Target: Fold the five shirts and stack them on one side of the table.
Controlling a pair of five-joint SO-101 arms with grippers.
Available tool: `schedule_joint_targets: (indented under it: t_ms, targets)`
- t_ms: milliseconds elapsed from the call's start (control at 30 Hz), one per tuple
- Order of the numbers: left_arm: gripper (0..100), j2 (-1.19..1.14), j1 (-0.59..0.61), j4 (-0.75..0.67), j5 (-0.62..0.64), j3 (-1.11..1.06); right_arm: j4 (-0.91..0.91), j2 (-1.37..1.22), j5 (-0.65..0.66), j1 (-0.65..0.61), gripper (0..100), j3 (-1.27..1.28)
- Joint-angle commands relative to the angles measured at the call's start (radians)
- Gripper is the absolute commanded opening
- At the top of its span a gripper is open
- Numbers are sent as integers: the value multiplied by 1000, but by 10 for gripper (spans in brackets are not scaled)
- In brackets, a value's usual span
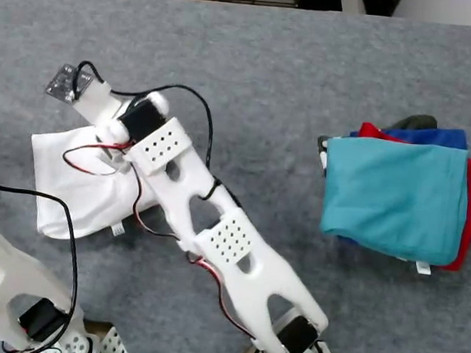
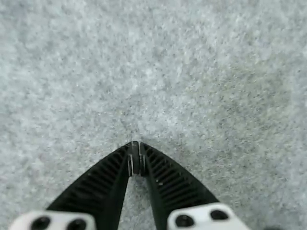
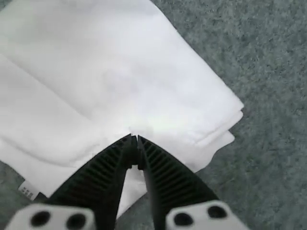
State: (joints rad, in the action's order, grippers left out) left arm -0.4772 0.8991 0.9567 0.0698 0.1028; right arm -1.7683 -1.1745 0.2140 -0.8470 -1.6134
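At 9 o'clock on the worktop | folded white shirt lying flat | right end effector over it, tips pressed together, grip on cloth not discernible | at 3 o'clock, stack of folded shirts, teal on top | left end effector pressed together above grey worktop
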Motion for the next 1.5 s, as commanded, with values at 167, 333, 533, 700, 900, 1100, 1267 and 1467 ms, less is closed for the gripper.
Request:
schedule_joint_targets:
  t_ms: [167,333,533,700,900,1100,1267,1467]
  targets:
    - [20,10,-6,-11,8,14,-18,265,28,28,5,380]
    - [20,10,-6,-12,8,14,-18,394,29,50,5,645]
    - [20,10,-6,-14,8,14,35,504,72,81,5,684]
    - [20,10,-6,-14,8,14,253,458,71,64,5,622]
    - [20,10,-6,-14,8,14,511,323,66,35,5,624]
    - [20,10,-6,-14,8,14,516,248,66,4,5,624]
    - [20,10,-6,-14,8,14,427,248,71,4,5,621]
    - [20,10,-6,-15,8,14,186,243,72,4,5,518]
